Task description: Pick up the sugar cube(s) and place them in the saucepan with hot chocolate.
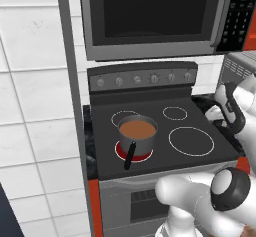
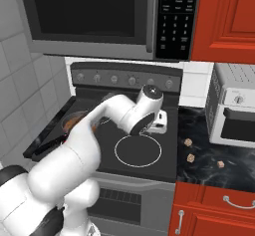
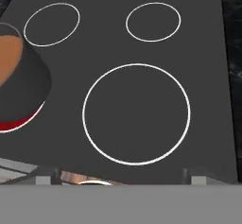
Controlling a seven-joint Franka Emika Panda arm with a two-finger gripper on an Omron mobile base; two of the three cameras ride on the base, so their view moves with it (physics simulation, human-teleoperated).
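Your hand (image 2: 158, 123) hangs over the stove (image 3: 198, 76) with its fingers spread wide and nothing between them, right above the big ring burner (image 3: 136, 113). Off to its left the saucepan (image 1: 137, 134) of hot chocolate (image 1: 137, 128) sits on the glowing red burner (image 1: 142, 155). To its right, three sugar cubes (image 2: 188, 142) lie on the dark desk (image 2: 234, 177).

**No legible text from my station**

I can make out a keypad of small white marks on the microwave's control panel (image 2: 175, 18), but none of the characters resolve into anything I can read. The stove knobs (image 1: 136, 79) and the toaster oven's dial (image 2: 238, 99) carry no readable markings either.
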